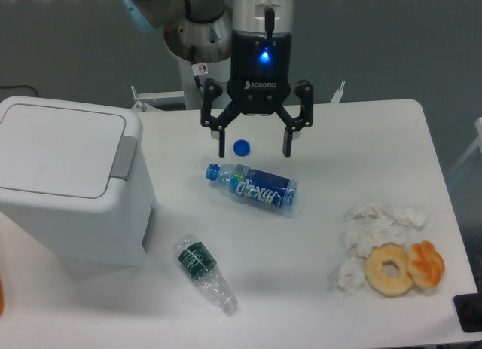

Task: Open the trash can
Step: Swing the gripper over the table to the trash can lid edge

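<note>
Camera view from above: my gripper (255, 148) hangs spread wide and empty over a blue cap (242, 147), well right of the trash can (68, 185), lid closed, at the counter's (316, 289) left edge.

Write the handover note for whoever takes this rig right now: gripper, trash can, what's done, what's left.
Gripper: open, empty, hanging over the blue bottle cap at the back of the table, well right of the trash can.
Trash can: on the table's left side, lid flat and closed, grey button tab on its right edge untouched.
Done: nothing on the can yet.
Left: bring the gripper to the grey tab, probably press it, and get the lid up.
Nearby: blue-labelled bottle and green-labelled bottle lying on the table.
</note>
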